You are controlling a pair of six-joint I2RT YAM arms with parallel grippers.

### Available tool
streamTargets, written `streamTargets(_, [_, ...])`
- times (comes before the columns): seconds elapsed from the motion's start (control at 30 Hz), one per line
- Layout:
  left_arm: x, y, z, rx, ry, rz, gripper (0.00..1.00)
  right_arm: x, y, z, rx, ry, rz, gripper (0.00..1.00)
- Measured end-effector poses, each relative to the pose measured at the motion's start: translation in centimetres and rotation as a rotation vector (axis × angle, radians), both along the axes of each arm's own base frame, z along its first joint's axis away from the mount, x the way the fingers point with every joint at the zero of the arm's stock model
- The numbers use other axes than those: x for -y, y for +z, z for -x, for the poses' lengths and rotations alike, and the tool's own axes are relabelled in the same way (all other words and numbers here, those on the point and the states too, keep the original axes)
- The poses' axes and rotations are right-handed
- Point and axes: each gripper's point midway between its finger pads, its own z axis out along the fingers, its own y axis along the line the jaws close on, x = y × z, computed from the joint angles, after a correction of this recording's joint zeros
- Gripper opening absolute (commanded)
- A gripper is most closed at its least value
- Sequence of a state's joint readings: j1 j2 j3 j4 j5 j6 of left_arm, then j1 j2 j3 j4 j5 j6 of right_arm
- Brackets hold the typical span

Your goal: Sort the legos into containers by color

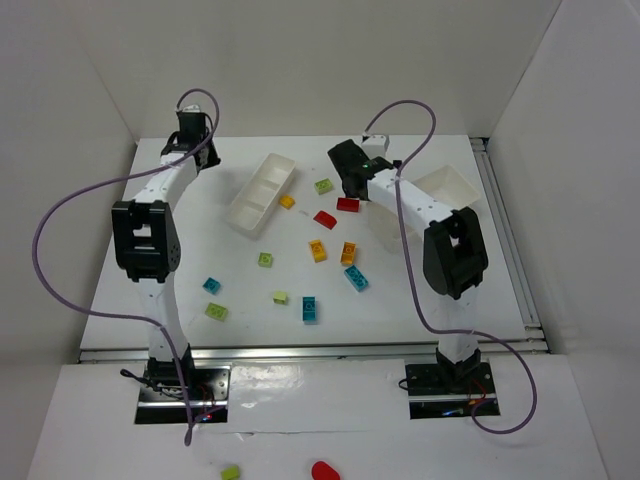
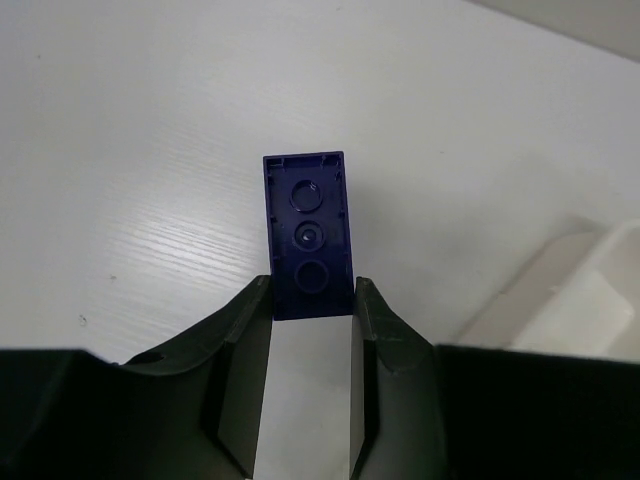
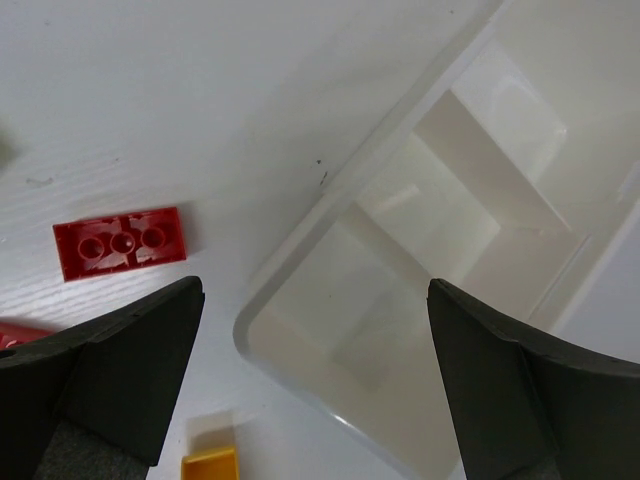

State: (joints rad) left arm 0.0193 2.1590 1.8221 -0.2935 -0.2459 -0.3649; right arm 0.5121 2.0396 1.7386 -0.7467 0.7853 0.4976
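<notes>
Your left gripper [image 2: 312,298] is out at the far left corner of the table [image 1: 380,312]. Its fingers are pinching a purple brick [image 2: 309,225] by one short end. The brick sticks out ahead of the fingertips, hollow underside toward the wrist camera, over bare tabletop.

Your right gripper [image 1: 350,176] is far of centre, between the left tray [image 1: 258,195] and the right tray [image 1: 450,183]. Its fingers [image 3: 135,365] are spread wide with nothing between them. In the wrist view the gap sits over the corner of a tray [image 3: 300,250], whose compartments look bare. From that view you can't tell which tray it is.

A red brick [image 3: 120,243] lies upside down just left of that corner, not touching it. An orange brick [image 3: 210,466] shows at the view's bottom edge.

The other bricks lie loose on the table between the arms:
- Far: a lime brick [image 1: 323,186] and a second red brick [image 1: 325,218].
- Centre: two orange bricks [image 1: 317,250].
- Near: cyan bricks [image 1: 311,309] and further lime ones.
</notes>
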Motion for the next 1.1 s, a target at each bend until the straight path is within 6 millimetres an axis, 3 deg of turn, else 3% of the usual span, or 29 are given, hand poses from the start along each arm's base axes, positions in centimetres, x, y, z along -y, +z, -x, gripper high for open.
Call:
streamTargets(0.13, [3.5,4.7,0.9,0.072,-0.074,0.010,0.04,-0.5,2.1,1.0,0.040,0.014,-0.022,1.00])
streamTargets(0.27, [6.8,6.4,2.1,0.088,-0.164,0.016,0.03,-0.7,3.6,1.8,0.074,0.016,-0.041,1.00])
streamTargets(0.57, [14.0,4.0,4.4,0.008,-0.359,0.102,0.03,-0.3,5.4,3.8,0.107,0.011,-0.060,1.00])
streamTargets(0.83, [19.4,2.1,2.1,-0.002,-0.465,0.146,0.03,0.4,5.9,4.4,0.119,-0.012,-0.055,1.00])
streamTargets(1.1, [20.3,-0.8,0.4,-0.054,-0.457,0.160,0.41,1.0,5.7,5.0,0.104,-0.029,-0.031,1.00])
